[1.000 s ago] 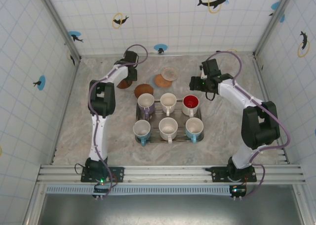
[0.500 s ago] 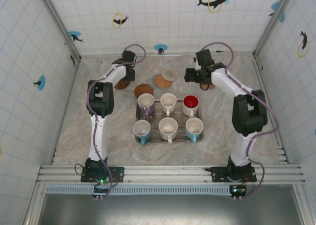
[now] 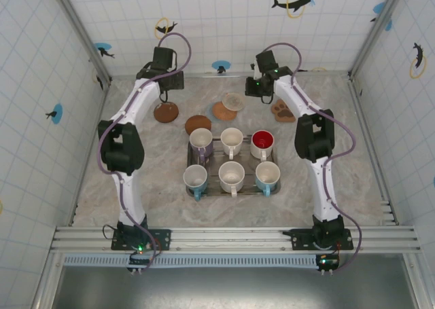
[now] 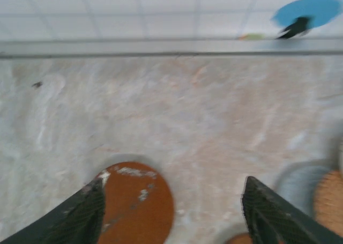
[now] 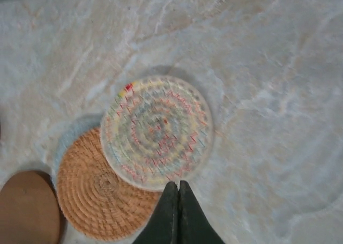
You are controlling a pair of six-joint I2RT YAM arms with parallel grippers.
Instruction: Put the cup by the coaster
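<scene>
Several cups stand in a metal tray [image 3: 232,161] at mid-table, among them a purple one [image 3: 201,140], a white one [image 3: 232,139] and a red one [image 3: 262,141]. Neither gripper holds a cup. My left gripper [image 3: 168,85] [image 4: 174,185] hangs open at the back left, above a brown coaster [image 3: 165,112] [image 4: 136,201]. Back of centre, my right gripper [image 3: 255,86] [image 5: 178,186] is shut on nothing. Its tips sit over the near edge of a patterned coaster [image 3: 232,101] [image 5: 158,131], which overlaps a woven orange coaster [image 3: 221,111] [image 5: 102,197].
Another brown coaster [image 3: 198,124] [image 5: 27,209] lies just behind the tray. To the right is a paw-shaped coaster [image 3: 282,110]. Tiled walls close the table in at the back and on both sides. Bare marble lies left and right of the tray.
Both arms have swung toward the back wall. The right gripper has shut and moved left off the paw-shaped coaster. The left gripper has risen away from the brown coaster.
</scene>
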